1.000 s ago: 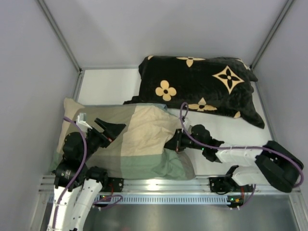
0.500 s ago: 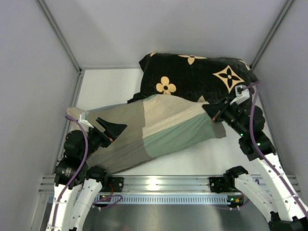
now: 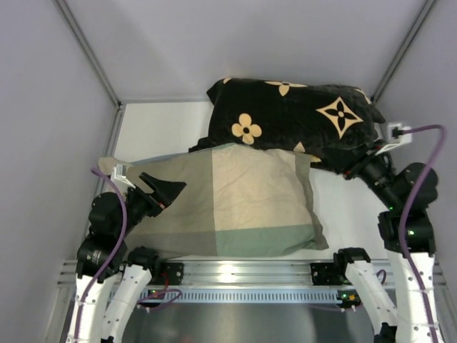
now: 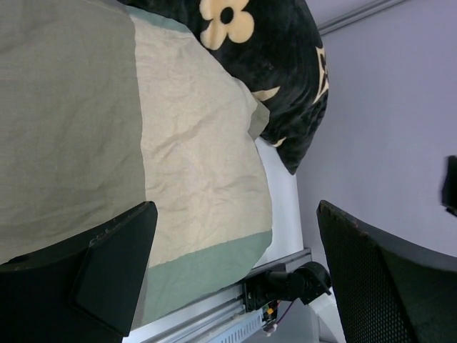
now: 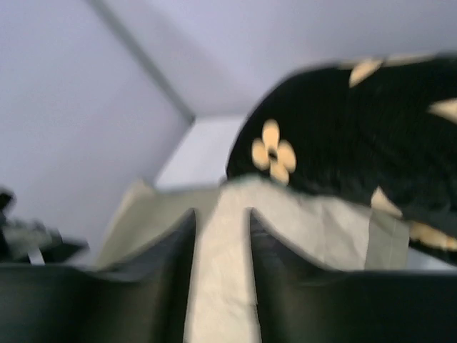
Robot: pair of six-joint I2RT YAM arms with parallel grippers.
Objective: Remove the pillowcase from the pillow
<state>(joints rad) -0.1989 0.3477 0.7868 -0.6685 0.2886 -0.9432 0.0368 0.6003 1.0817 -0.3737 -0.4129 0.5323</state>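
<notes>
The pillowcase (image 3: 235, 200), in olive, beige and sage blocks, lies spread flat on the table and looks filled. It also shows in the left wrist view (image 4: 193, 150) and the right wrist view (image 5: 221, 286). A pale corner (image 3: 107, 166), perhaps the pillow, pokes out at its left end; the rest of the pillow is hidden. My left gripper (image 3: 163, 191) (image 4: 235, 279) hovers wide open over the case's olive left part and holds nothing. My right gripper (image 3: 348, 171) (image 5: 221, 229) is raised at the right, beside the case's far right corner, with its jaws apart and empty.
The black cushion with tan flower motifs (image 3: 300, 121) lies at the back right, overlapping the case's far edge. Grey walls close in on the left, back and right. A metal rail (image 3: 243, 275) runs along the near edge.
My right gripper pulled the case's right end up and to the right, then let go. The case has dropped and lies flat. My left gripper has stayed put.
</notes>
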